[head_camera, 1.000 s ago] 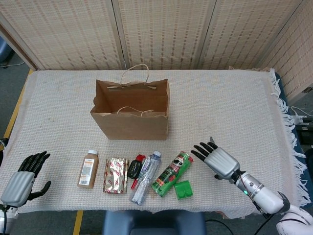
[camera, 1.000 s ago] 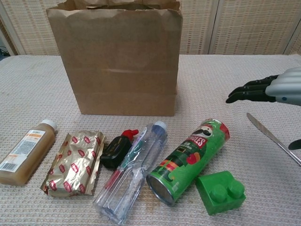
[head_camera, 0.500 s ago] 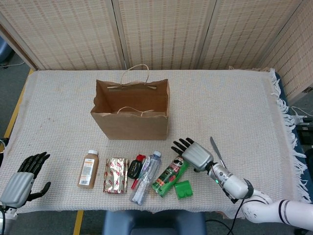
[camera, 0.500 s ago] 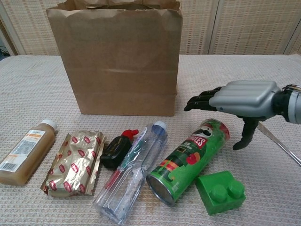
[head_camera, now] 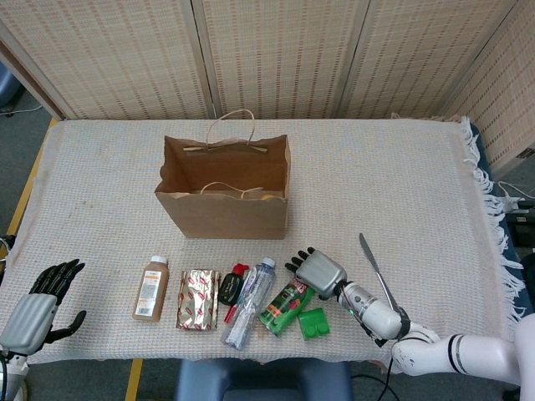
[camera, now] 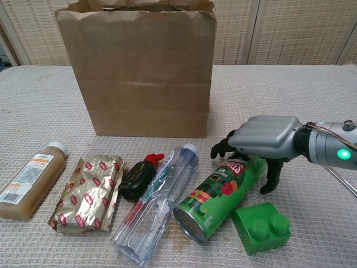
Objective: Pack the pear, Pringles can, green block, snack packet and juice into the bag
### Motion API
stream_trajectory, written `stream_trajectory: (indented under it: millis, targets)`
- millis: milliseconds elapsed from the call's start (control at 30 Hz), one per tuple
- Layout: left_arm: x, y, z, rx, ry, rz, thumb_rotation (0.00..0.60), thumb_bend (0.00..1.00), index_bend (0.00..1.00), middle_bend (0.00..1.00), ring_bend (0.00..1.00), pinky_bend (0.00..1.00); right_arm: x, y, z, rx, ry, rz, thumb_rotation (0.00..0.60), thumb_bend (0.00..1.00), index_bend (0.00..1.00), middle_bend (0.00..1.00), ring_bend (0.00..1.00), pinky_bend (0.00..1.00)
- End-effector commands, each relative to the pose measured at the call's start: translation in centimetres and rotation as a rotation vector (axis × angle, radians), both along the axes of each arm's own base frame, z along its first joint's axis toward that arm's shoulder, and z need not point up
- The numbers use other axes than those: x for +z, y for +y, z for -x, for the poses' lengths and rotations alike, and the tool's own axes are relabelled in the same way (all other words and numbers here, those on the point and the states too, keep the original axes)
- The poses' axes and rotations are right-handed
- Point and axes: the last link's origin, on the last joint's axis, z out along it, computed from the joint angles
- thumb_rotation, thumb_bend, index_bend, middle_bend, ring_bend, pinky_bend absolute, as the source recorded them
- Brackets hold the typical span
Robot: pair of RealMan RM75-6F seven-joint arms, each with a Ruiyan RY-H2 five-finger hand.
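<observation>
The right hand (camera: 262, 142) is arched palm-down over the lying green cylindrical Pringles can (camera: 220, 191), fingers spread, nothing gripped.

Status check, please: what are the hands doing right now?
Right hand over Pringles can, not gripping. Left hand open, idle. Bag upright, path clear.

Brown paper bag (head_camera: 224, 196) upright, open. In a row before it, lying flat: juice (head_camera: 151, 288), gold packet (head_camera: 197, 298), green Pringles can (camera: 218, 192), green block (camera: 261, 227).
</observation>
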Motion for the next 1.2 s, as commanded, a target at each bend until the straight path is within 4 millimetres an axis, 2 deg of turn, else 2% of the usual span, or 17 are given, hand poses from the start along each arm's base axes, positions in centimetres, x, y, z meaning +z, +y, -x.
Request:
stream_trajectory:
  millis: [33,133,200,300,567,700,1000,1200]
  targets:
    - [0.0,0.0,0.0,0.001,0.000,0.002,0.600,0.38,0.00,0.00,0.00,0.06,-0.7,-0.2,0.3,0.001,0.009,0.020,0.600,0.08,0.38,0.35,0.31,0.42]
    - [0.1,-0.1,0.0,0.003,-0.002,0.001,0.600,0.38,0.00,0.00,0.00,0.06,-1.1,-0.4,0.1,0.008,-0.011,0.052,0.600,0.24,0.61,0.52,0.51,0.62]
    - [0.1,0.0,0.1,0.006,-0.003,0.000,0.600,0.38,0.00,0.00,0.00,0.06,-0.7,-0.6,-0.1,0.008,-0.039,0.081,0.600,0.29,0.70,0.59,0.61,0.70]
    - [0.2,0.0,0.1,0.006,0.004,-0.002,0.600,0.38,0.00,0.00,0.00,0.06,0.4,-1.2,-0.3,-0.022,-0.110,0.147,0.600,0.31,0.79,0.65,0.67,0.74]
    - [0.1,-0.1,0.2,0.006,0.007,-0.002,0.600,0.38,0.00,0.00,0.00,0.06,3.9,-2.0,-0.5,-0.127,-0.313,0.226,0.600,0.32,0.84,0.68,0.70,0.75]
    - [0.1,-0.1,0.1,0.007,0.008,-0.002,0.600,0.38,0.00,0.00,0.00,0.06,5.5,-1.7,-1.6,-0.149,-0.443,0.245,0.600,0.32,0.84,0.68,0.70,0.75]
    - [0.0,-0.1,0.1,0.008,0.014,0.002,0.600,0.38,0.00,0.00,0.00,0.06,9.9,-1.7,-8.0,-0.165,-0.756,0.261,0.600,0.32,0.84,0.68,0.70,0.75]
    - [-0.1,-0.2,0.1,0.008,0.011,0.010,0.600,0.38,0.00,0.00,0.00,0.06,12.9,-3.6,-12.6,-0.089,-0.896,0.369,0.600,0.32,0.84,0.68,0.70,0.75]
